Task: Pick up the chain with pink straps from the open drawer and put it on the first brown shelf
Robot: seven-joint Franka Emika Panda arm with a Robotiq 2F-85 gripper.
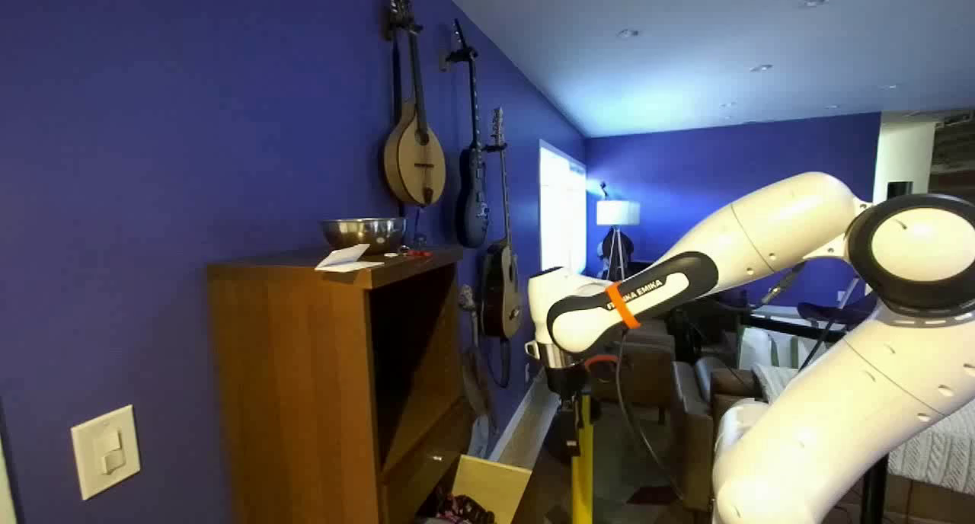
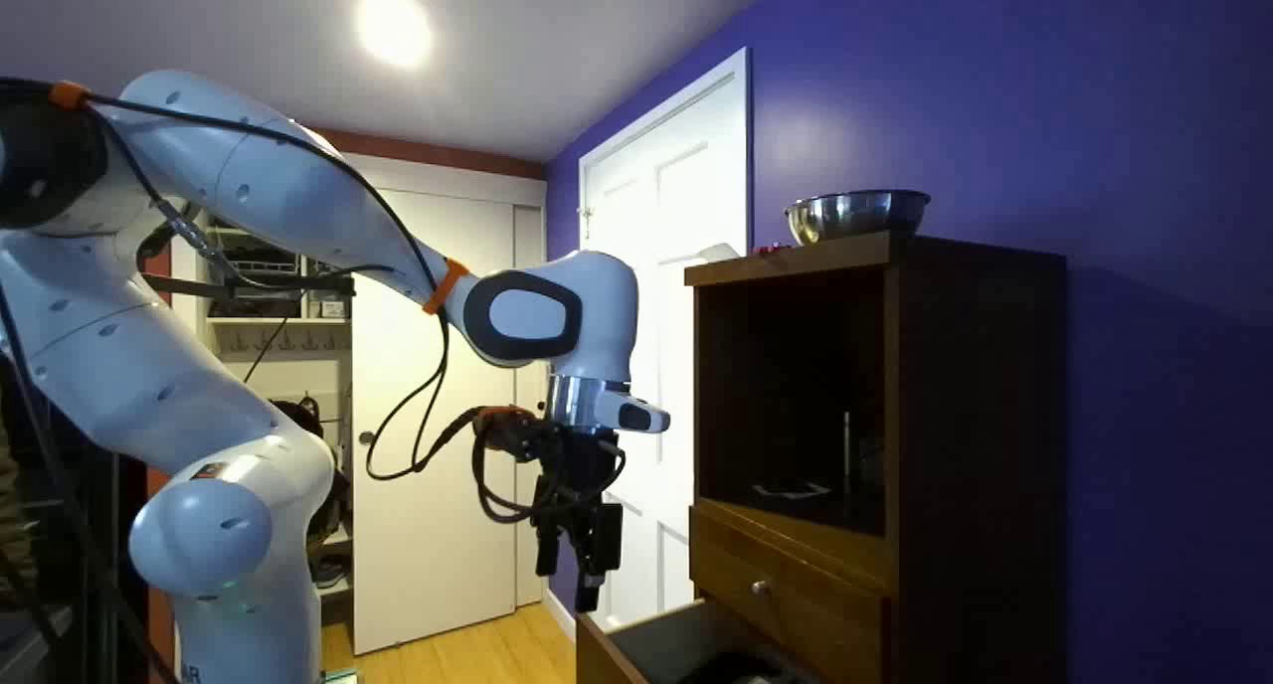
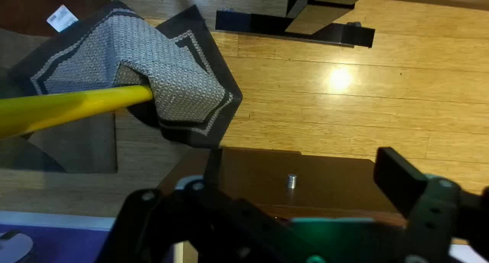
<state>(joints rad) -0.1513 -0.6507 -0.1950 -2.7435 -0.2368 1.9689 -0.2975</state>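
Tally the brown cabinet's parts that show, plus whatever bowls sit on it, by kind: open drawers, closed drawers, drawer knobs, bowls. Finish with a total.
Open drawer: 1
Closed drawer: 1
Knobs, one per drawer: 2
Metal bowl: 1
Total: 5

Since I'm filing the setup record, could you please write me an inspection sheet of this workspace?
Surface: cabinet top bears a metal bowl, white paper and small red items.
Job's things: drawer open, with dark and reddish contents; chain not clearly distinguishable; first brown shelf visible.
Clutter: in that shelf's compartment, a flat pale item and a thin upright piece.
Grippers: gripper open, holding nothing.
Cables: black cables loop beside the gripper.
Surroundings: purple-blue wall hung with stringed instruments; white door; yellow pole.
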